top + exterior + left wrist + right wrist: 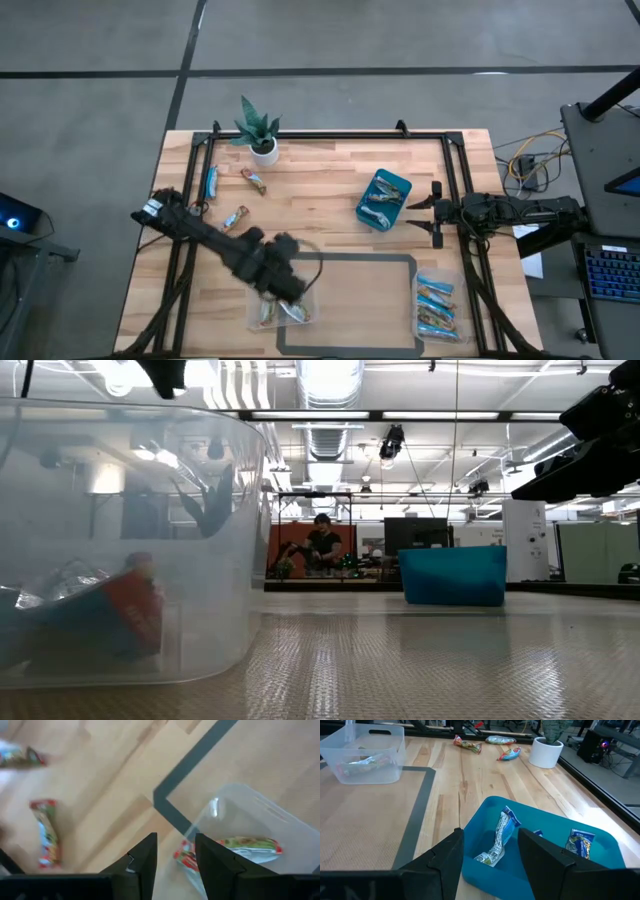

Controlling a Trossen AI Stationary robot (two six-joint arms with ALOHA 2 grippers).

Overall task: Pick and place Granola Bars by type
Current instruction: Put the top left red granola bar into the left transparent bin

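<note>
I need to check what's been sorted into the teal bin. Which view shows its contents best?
The right wrist view: it looks straight into the teal bin, showing wrapped bars inside. The high view shows the bin small, its contents indistinct. The low view shows only its outer wall. The left wrist view misses it.

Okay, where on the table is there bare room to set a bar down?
Free: the mat between the two clear tubs, and the wood between the plant pot and the teal bin. Crowded: the far left corner, where loose bars lie.
</note>
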